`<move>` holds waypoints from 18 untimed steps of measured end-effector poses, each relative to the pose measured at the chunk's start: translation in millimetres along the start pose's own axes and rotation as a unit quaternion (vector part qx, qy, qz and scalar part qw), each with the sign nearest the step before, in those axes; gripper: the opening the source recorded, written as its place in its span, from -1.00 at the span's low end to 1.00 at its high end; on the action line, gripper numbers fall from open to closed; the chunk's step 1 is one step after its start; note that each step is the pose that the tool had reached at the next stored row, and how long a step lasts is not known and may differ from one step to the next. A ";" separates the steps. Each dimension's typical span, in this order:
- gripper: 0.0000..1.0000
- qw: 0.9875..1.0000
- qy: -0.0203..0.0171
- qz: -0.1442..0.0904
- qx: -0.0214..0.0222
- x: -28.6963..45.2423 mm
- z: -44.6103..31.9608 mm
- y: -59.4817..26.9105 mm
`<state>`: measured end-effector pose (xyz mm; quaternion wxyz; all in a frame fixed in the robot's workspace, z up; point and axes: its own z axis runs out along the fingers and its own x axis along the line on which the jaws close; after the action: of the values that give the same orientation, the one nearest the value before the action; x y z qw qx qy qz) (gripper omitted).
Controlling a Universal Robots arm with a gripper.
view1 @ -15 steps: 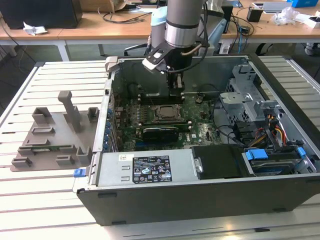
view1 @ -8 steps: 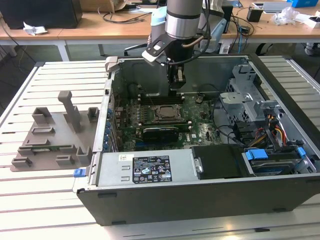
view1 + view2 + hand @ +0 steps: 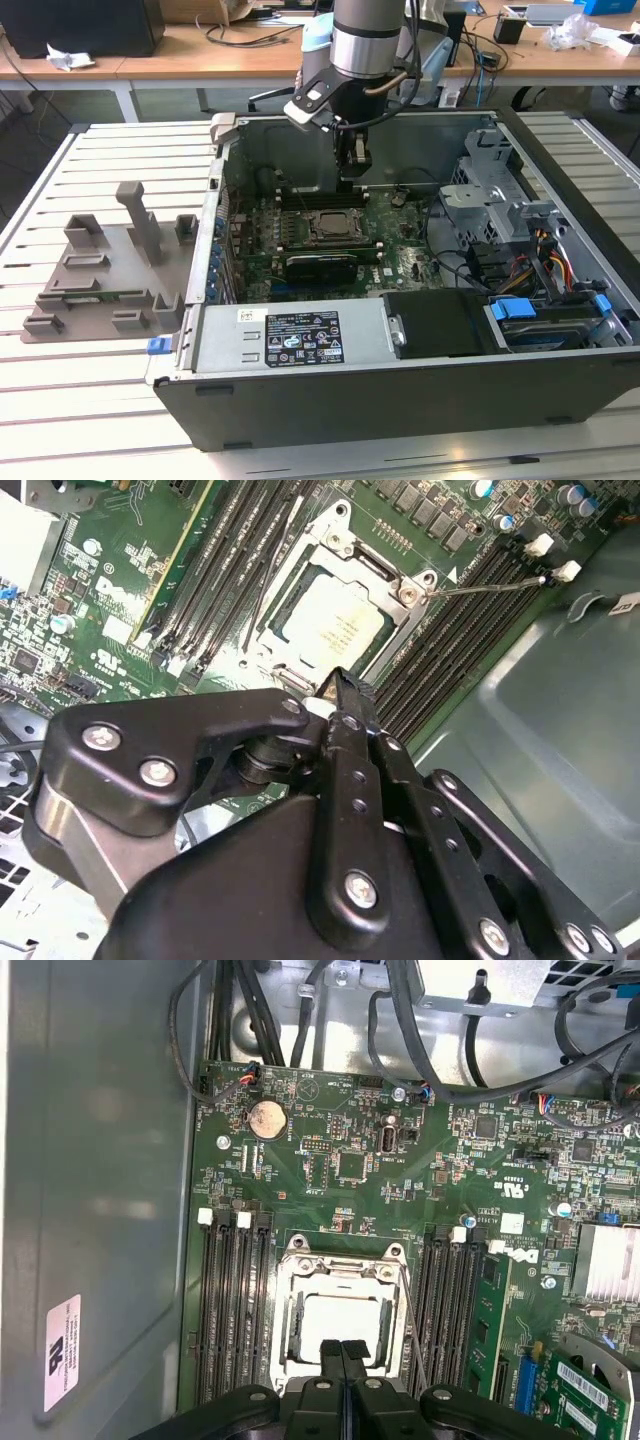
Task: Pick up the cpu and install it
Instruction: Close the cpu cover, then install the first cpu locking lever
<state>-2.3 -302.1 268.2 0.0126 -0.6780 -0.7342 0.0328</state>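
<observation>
The cpu [image 3: 335, 620], a flat square with a pale silver top, lies seated in the socket [image 3: 340, 1315] at the motherboard's [image 3: 400, 262] centre. Just above it hangs the claw [image 3: 342, 1352], fingers pressed together and holding nothing, in both wrist views

A dull silver metal top is seen on the cpu [image 3: 335, 620], framed by a bright metal socket frame [image 3: 343, 1257]. The gripper [image 3: 342, 1352] is formed of matt black metal links with shiny screw heads. The circuit board [image 3: 420, 1160] is coated in glossy green. The computer case [image 3: 420, 395] is made of grey sheet metal; the fixture tray [image 3: 105, 270] looks like matt grey plastic.
</observation>
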 end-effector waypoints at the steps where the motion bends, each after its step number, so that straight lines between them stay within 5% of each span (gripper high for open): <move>1: -0.79 1.000 0.000 0.000 0.000 0.0 0.0 0.0; 6: -0.79 1.000 0.000 -0.002 0.000 0.0 0.0 0.0; 10: -0.79 0.999 -0.002 -0.035 -0.001 0.0 0.0 0.0; 13: -0.79 0.997 -0.005 -0.074 -0.002 0.0 0.0 0.0; 16: -0.79 0.992 -0.008 -0.123 -0.003 0.0 0.0 0.0; 18: -0.79 0.987 -0.010 -0.161 -0.004 0.0 0.0 0.0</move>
<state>-2.3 -302.2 268.2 0.0073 -0.5509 -0.8339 0.0343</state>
